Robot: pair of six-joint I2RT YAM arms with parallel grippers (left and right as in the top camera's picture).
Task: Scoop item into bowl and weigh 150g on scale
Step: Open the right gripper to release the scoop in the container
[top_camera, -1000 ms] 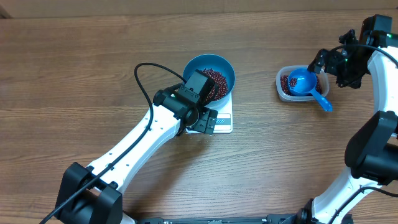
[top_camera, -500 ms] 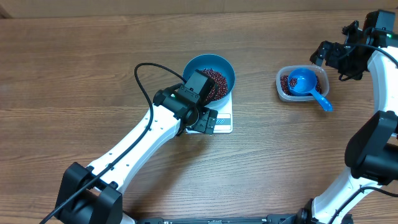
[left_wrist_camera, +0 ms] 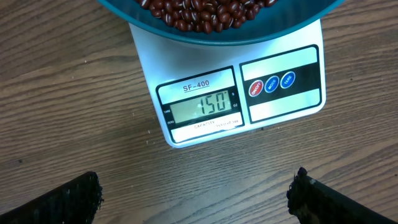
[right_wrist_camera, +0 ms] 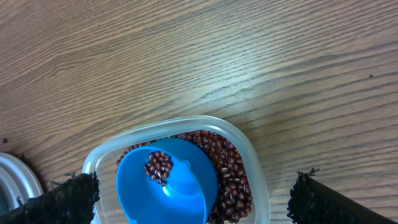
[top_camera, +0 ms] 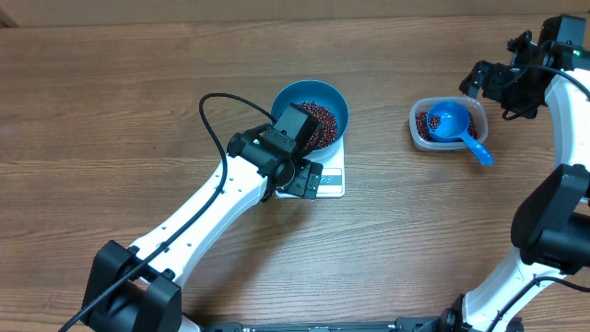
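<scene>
Item: beans (top_camera: 318, 115), heaped in bowl (top_camera: 337, 100) on scale (left_wrist_camera: 230, 93), which reads 150 (target apparently met). My left fingers (left_wrist_camera: 68, 202) are spread at its 6 o'clock, probably to view the display. My right fingers (right_wrist_camera: 68, 196) are spread, empty. Scoop (right_wrist_camera: 165, 183) rests in tub (right_wrist_camera: 249, 168), 3 o'clock of the bowl.

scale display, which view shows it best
Left wrist: the scale is close up and its display faces the camera, reading 150. Overhead shows only a small part of the scale beside the left arm, digits too small. Right wrist shows no display.
</scene>
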